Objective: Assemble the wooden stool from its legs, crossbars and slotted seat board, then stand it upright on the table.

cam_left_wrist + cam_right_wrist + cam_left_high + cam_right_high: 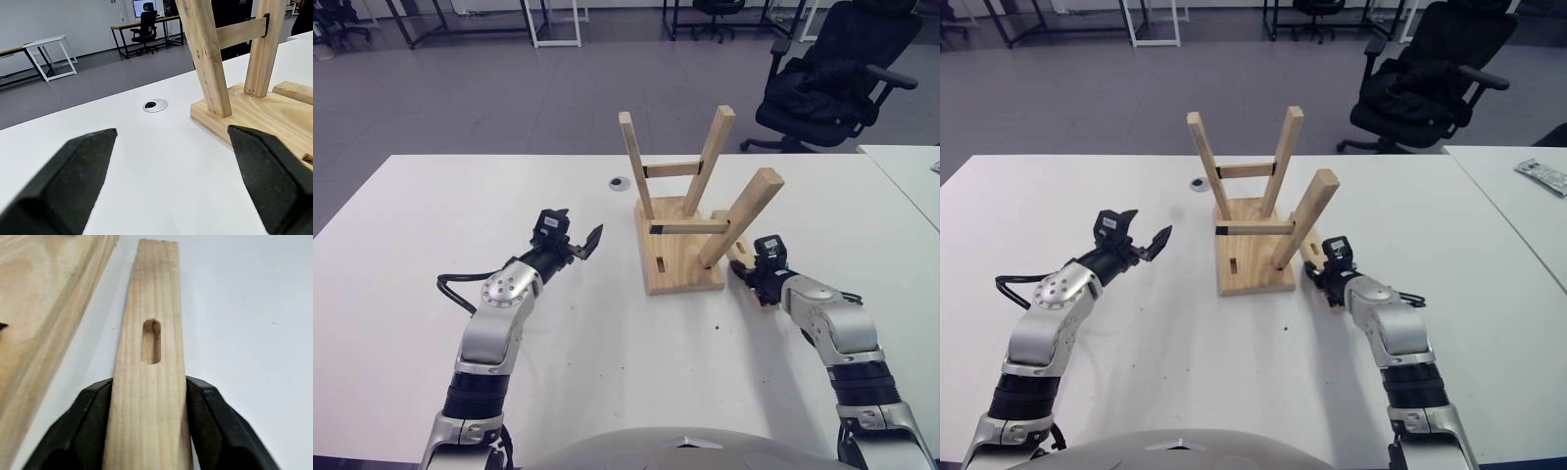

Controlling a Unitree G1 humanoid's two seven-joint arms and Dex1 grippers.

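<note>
The stool stands upside down near the table's middle: its seat board (677,266) lies flat, with three legs (743,215) rising from it, the back two joined by a crossbar and the front one holding another by one end only. A loose leg (151,338) with an oval slot lies flat on the table beside the board's right edge. My right gripper (750,272) is shut on the loose leg's near end, with one finger (85,423) on each side of it. My left gripper (580,227) hovers open and holds nothing, a short way left of the board (254,115).
A round cable grommet (620,183) is set in the table behind the stool's left side. A black office chair (837,78) stands beyond the far right edge. A second table (913,171) adjoins on the right. Bare tabletop lies in front and to the left.
</note>
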